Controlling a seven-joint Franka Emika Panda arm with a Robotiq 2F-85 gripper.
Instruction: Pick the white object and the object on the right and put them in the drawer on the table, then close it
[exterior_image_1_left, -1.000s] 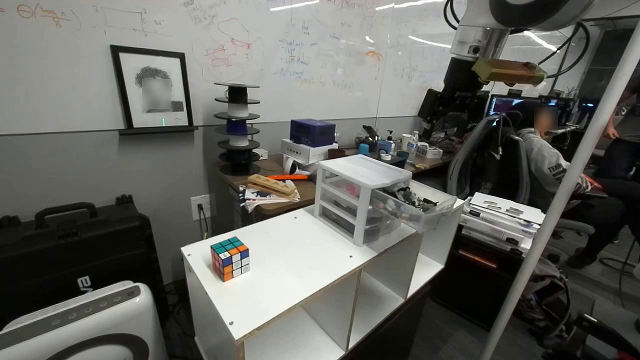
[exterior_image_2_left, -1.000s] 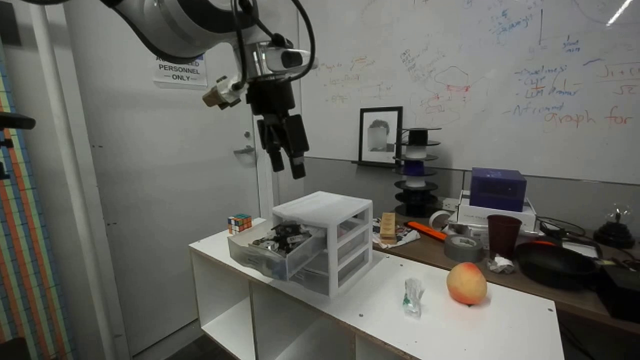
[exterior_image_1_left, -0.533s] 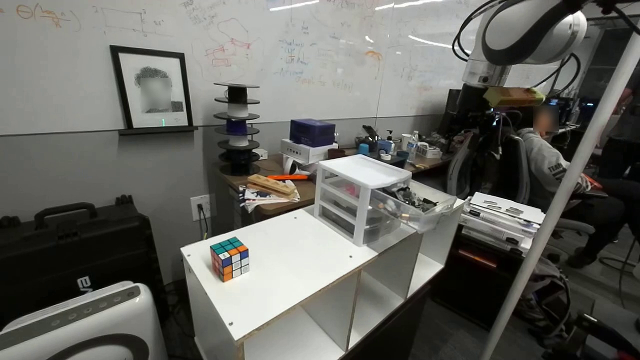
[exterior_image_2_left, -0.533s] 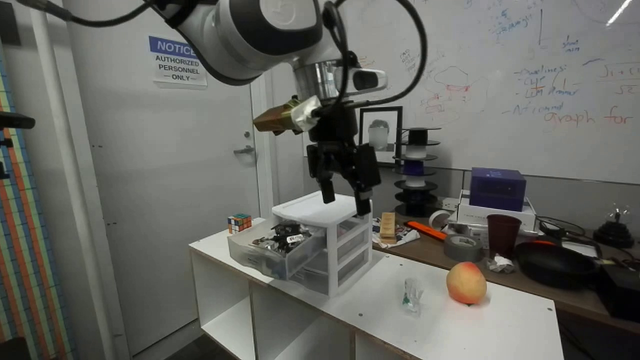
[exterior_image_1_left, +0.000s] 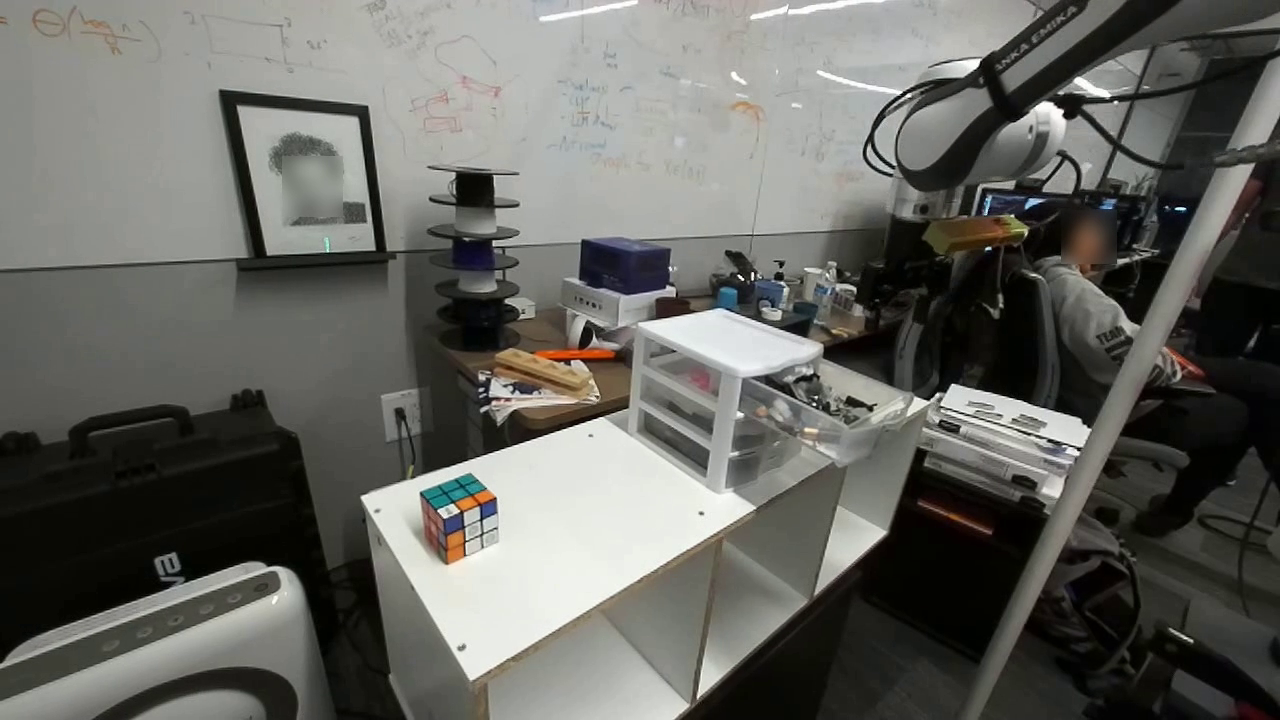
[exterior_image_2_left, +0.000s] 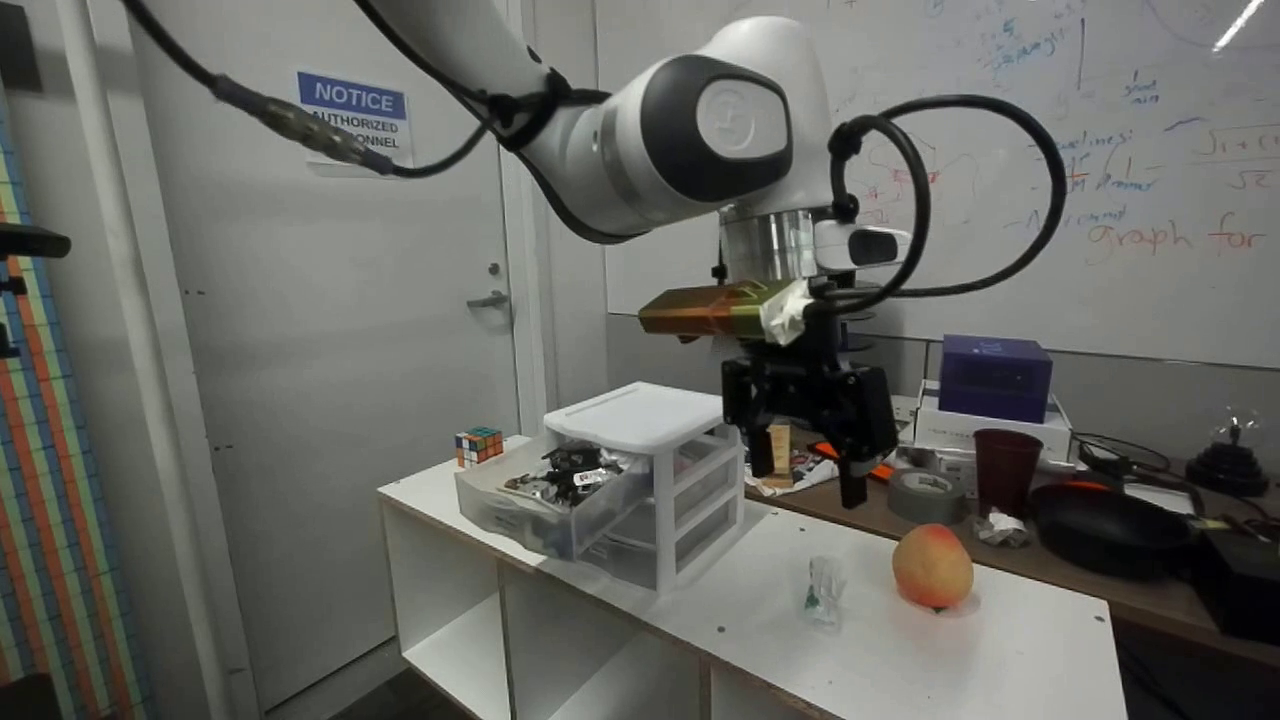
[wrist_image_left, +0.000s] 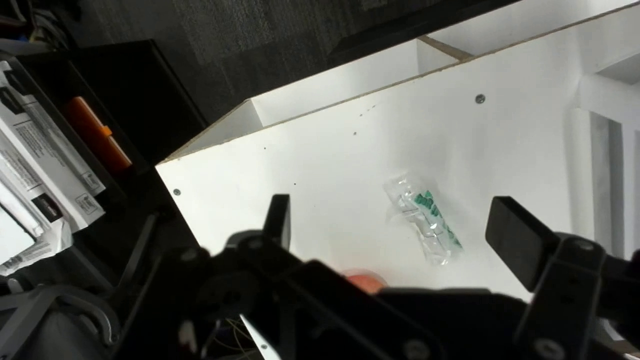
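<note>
A clear-white plastic packet with green marks (exterior_image_2_left: 825, 592) lies on the white table (exterior_image_2_left: 1020, 650). It also shows in the wrist view (wrist_image_left: 425, 220). A red-yellow peach-like fruit (exterior_image_2_left: 933, 567) sits to its right; in the wrist view only its top edge (wrist_image_left: 366, 281) shows behind the gripper. The white mini-chest's top drawer (exterior_image_2_left: 515, 520) is pulled out and holds dark and silvery items; the drawer (exterior_image_1_left: 850, 437) is also seen open from the far side. My gripper (exterior_image_2_left: 808, 478) is open and empty, above the packet, which appears between the fingers (wrist_image_left: 397, 230) in the wrist view.
The mini-chest (exterior_image_2_left: 630, 415) stands left of the packet. A Rubik's cube (exterior_image_1_left: 460, 517) sits beyond it on the table. A brown desk (exterior_image_2_left: 1065, 575) behind bears a dark red cup (exterior_image_2_left: 1003, 468), a black pan (exterior_image_2_left: 1110, 530) and grey tape (exterior_image_2_left: 925, 496).
My gripper has moved from above the open drawer past the chest, rightward and down, to above the packet. Its fingers have stayed wide open. The packet, fruit and drawer stay in place.
</note>
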